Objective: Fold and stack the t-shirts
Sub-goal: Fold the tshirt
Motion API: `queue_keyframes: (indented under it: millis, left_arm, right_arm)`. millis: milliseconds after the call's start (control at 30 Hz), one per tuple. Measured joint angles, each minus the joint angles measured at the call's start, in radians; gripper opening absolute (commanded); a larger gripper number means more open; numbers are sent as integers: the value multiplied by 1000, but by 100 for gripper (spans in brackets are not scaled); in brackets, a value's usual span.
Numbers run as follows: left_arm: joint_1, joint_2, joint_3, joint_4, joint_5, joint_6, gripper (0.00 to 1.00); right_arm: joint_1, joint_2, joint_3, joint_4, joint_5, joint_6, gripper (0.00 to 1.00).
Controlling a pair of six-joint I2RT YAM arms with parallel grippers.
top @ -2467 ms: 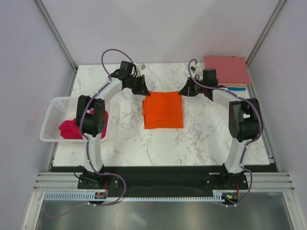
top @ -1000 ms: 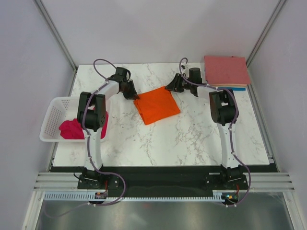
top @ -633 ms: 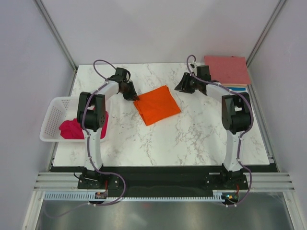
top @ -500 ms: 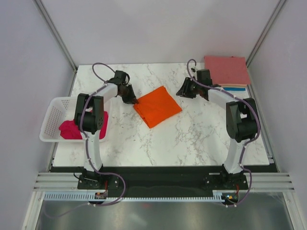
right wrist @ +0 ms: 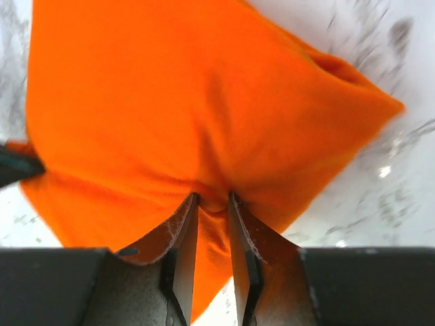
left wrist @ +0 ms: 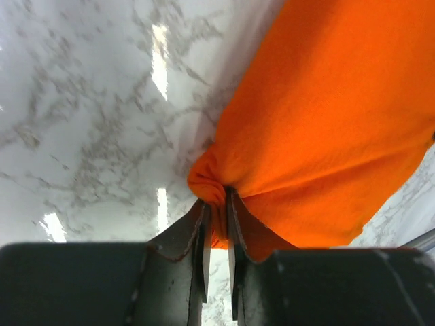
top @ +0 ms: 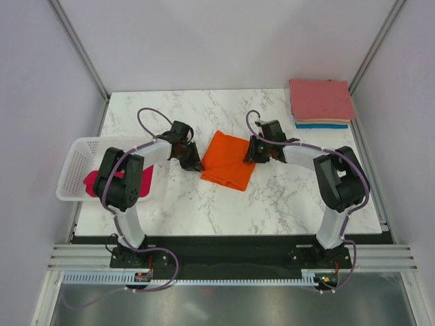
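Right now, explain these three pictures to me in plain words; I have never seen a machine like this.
Two robot arms are bolted at the near edge of a marble table. The wide picture looks down from above and behind them; each close-up comes from a camera on one wrist. On the table lies a folded orange t-shirt. The left gripper pinches one side of it, the right gripper the other. At the far right sits a stack of folded shirts; at the left, a white basket holds a magenta shirt.
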Motion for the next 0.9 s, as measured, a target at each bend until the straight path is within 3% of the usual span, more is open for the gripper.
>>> queue_keyframes:
  millis: [167, 267, 433, 667, 900]
  left_arm:
    - [-64, -94, -40, 4, 10, -18, 30]
    - [-106, -158, -51, 7, 25, -26, 31]
    - [-128, -211, -84, 11, 28, -27, 33]
    - [-138, -207, -126, 6, 27, -10, 36]
    - [-140, -121, -36, -2, -14, 65, 40]
  right_arm:
    - [-19, 66, 135, -60, 69, -92, 35]
    - [-42, 98, 230, -117, 105, -135, 43]
    - [-60, 24, 235, -165, 157, -149, 50]
    - [-26, -302, -56, -138, 196, -2, 46]
    - [67, -581, -487, 68, 200, 348, 46]
